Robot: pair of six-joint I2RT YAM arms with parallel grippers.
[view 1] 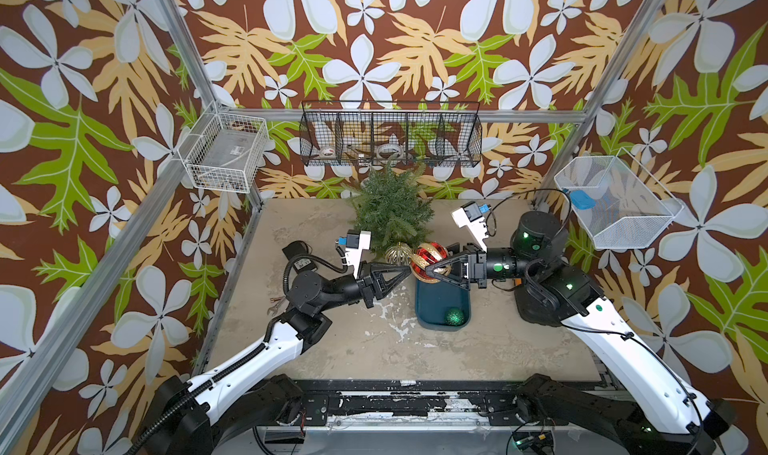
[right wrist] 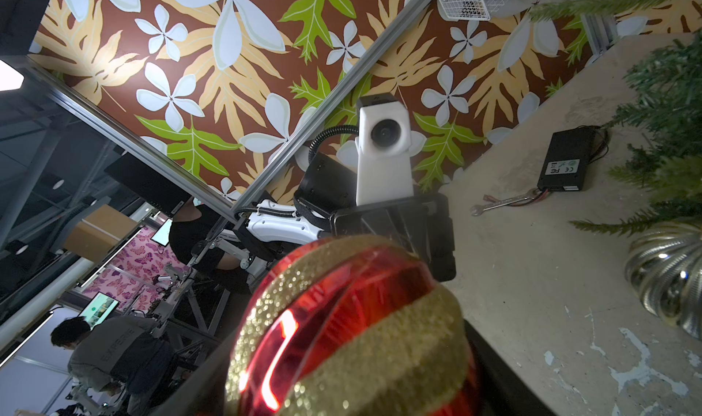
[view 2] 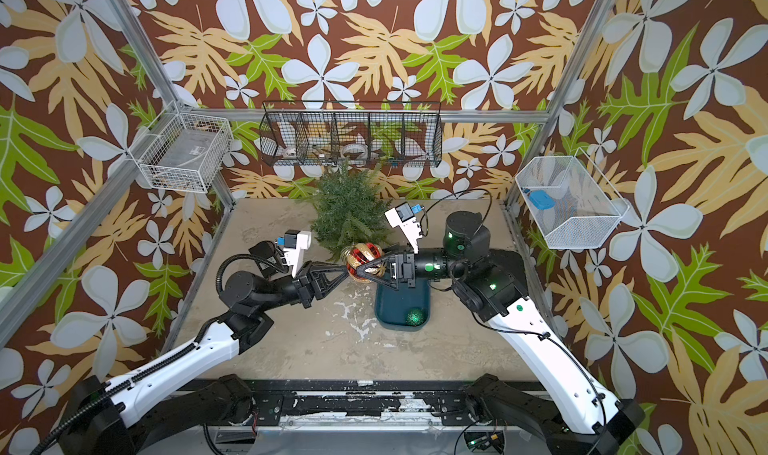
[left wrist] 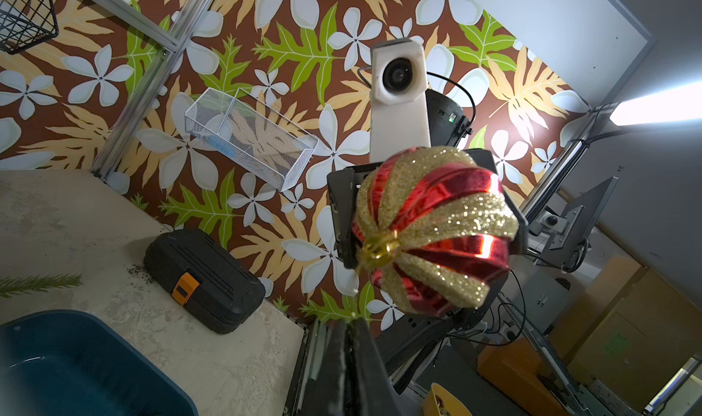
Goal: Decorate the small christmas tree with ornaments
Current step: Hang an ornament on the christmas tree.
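The small christmas tree (view 1: 390, 210) (view 2: 349, 212) stands at the back middle of the table. A gold-and-white ornament (view 1: 397, 253) (right wrist: 668, 277) rests at its foot. Just right of it hangs the red-and-gold ornament (view 1: 430, 257) (left wrist: 437, 228), with my right gripper (view 1: 426, 271) (view 2: 360, 272) shut around it. My left gripper (view 1: 409, 267) (left wrist: 353, 321) is shut, its tips just beside that ornament's gold cap (left wrist: 380, 247). Whether it pinches a hanging thread I cannot tell. A glittery green ornament (view 1: 454, 316) (view 2: 415, 316) lies in the teal tray (view 1: 432, 303).
A black battery box (view 1: 301, 262) and a wrench (view 1: 276, 303) lie at the table's left. A black case (left wrist: 205, 281) sits at the right edge under my right arm. A black wire basket (view 1: 390, 135) hangs just above the tree, white baskets (view 1: 224, 151) (view 1: 619, 201) at the sides.
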